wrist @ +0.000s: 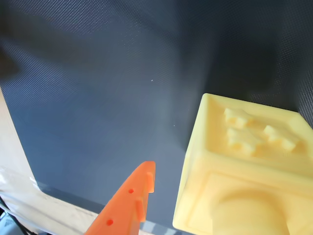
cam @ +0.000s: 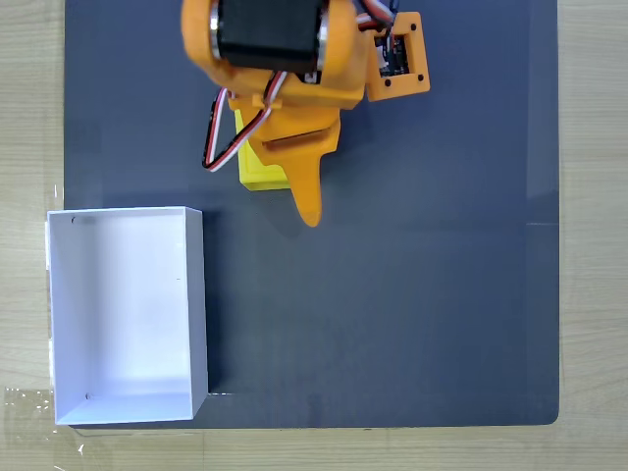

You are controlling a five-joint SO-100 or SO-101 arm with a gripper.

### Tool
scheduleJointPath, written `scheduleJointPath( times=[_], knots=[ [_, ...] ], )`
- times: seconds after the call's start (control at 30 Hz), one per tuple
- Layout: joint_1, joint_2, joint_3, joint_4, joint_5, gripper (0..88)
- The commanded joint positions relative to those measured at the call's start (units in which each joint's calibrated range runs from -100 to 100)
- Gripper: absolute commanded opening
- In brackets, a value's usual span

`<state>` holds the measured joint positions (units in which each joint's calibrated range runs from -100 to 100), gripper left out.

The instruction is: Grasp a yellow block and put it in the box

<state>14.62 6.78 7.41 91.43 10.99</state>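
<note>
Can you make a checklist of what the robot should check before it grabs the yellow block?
1. Yellow block sits on the dark mat: ok.
2. Gripper is over the block: ok in the fixed view.
3. Block lies between the fingers: cannot tell; the wrist view shows one orange finger beside the block, with a gap between them.
4. Gripper open wide enough: cannot tell.
5. Box has room inside: ok, its white floor is bare.
6. Path from block to box is free: ok.
</note>
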Motion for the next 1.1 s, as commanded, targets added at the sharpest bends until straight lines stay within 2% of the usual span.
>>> scheduleJointPath(
  times=[0.0,0.43,0.5,0.8,0.9,1.07],
  knots=[
    [0.78,1.44,-2.3,-0.94,0.08,56.2],
    [2.13,7.37,-2.3,-4.17,-0.23,55.4],
    [2.3,7.11,-2.3,-4.17,-0.28,51.9],
    [4.49,7.11,-5.37,-5.04,0.08,25.8],
    [4.4,7.03,-6.46,-4.96,0.13,23.0],
    [3.31,6.86,-9.89,-4.35,0.13,23.2]
  ],
)
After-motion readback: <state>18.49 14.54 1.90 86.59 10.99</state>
